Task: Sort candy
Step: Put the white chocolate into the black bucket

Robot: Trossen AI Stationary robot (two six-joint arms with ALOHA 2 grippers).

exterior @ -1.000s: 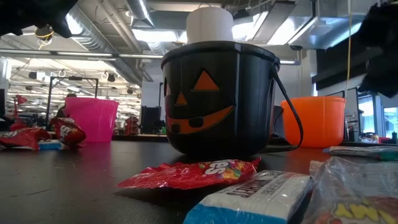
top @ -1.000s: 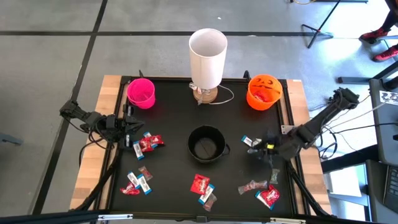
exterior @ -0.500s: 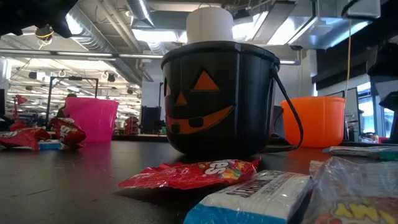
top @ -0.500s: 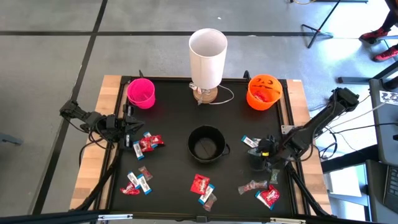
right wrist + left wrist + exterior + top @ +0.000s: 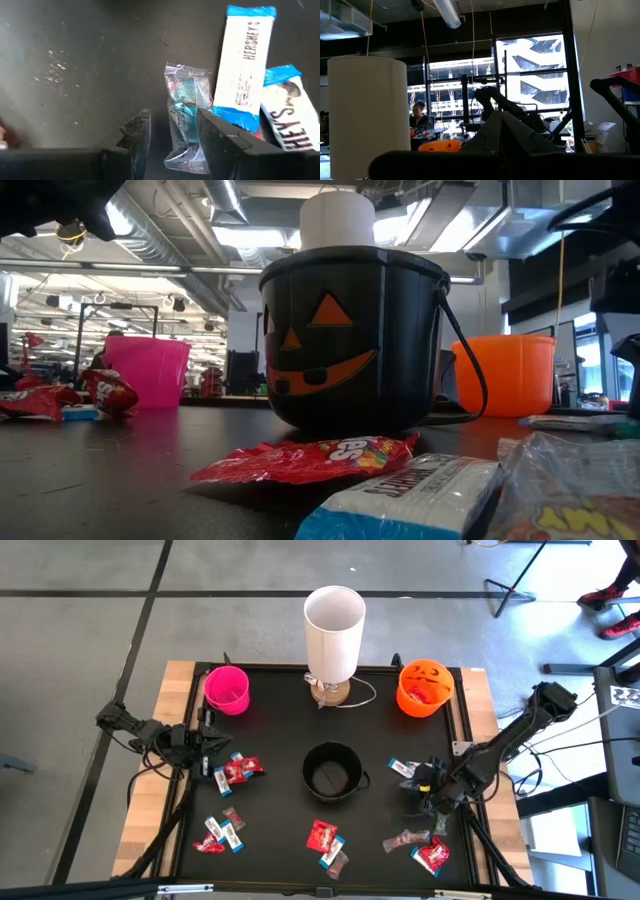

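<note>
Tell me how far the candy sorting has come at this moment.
Done: nothing visible; candy lies scattered across the table. In hand: the right end effector, open, hangs over a clear-wrapped sweet beside two blue-and-white bars. The left end effector waits shut. Left: almost all.

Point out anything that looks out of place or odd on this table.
A white lamp with its cord stands at the mat's far edge between the pink cup and orange bucket, which seems odd for candy sorting. The loose candy itself is expected.

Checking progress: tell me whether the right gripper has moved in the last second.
Yes. The right gripper has shifted slightly toward the black pumpkin bucket, over the candy.
</note>
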